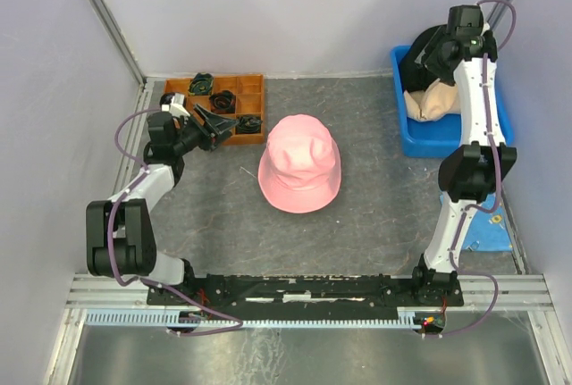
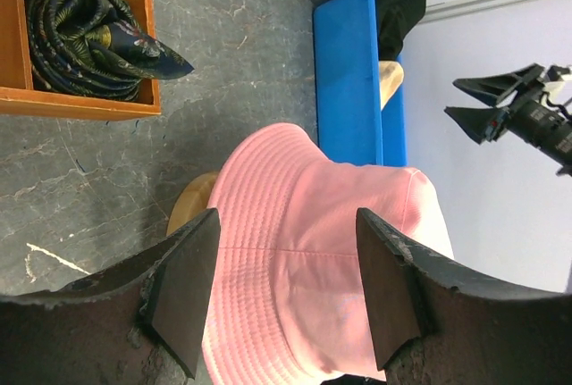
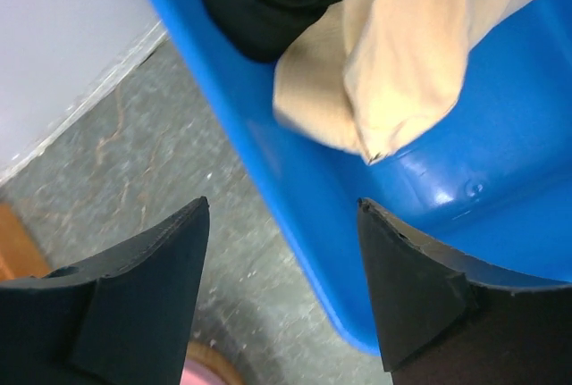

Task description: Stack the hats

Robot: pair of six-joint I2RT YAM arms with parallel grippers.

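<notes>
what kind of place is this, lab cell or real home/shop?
Probably a lab robot cell, not a home or shop. Blank pale partition walls box in the table, and an aluminium rail runs along its near edge. The props look staged: a pink hat, blue bin and wooden tray.

Both arms share one build: the left arm (image 1: 147,184) and the right arm (image 1: 471,104) have slim white links joined by bulky, rounded black joint housings. A thin greyish-purple cable (image 1: 119,139) loops loosely along each arm, from the wrist down to the foot. Both feet are bolted to a long black base plate (image 1: 304,287) dotted with small fittings. The left claw (image 2: 286,224) and the right claw (image 3: 284,215) each carry two matt black, wedge-shaped fingers (image 2: 183,296). Those of the left claw are scuffed and chipped grey along their edges.
</notes>
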